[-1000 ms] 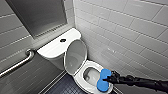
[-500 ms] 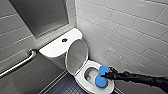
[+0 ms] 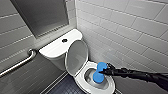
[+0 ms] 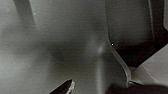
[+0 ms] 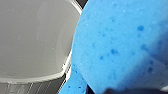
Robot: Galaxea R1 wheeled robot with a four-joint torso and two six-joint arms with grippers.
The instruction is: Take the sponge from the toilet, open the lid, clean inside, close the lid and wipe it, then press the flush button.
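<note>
In the tiled corner, the sponge [image 3: 97, 77] is held above the open bowl [image 3: 89, 79].

From the left there is a grab bar [image 3: 17, 63] on the wall. Next comes the toilet [image 3: 80, 80], its tank [image 3: 56, 48] carrying the button [image 3: 64, 40] on top, with the lid [image 3: 77, 58] standing upright against the tank, clear of the work. Right of that, the sponge hovers over the bowl toward its right side. The right gripper [image 3: 104, 72] pinches it at the waist, and its arm [image 3: 140, 74] reaches in from the right. This looks to me like the cleaning step. To do it well, I'd keep the pinch firm so the soft pad can't twist out. I'd press its broad face flat to the ceramic and sweep round the inside without nudging the lid, which might drop onto the arm.
</note>
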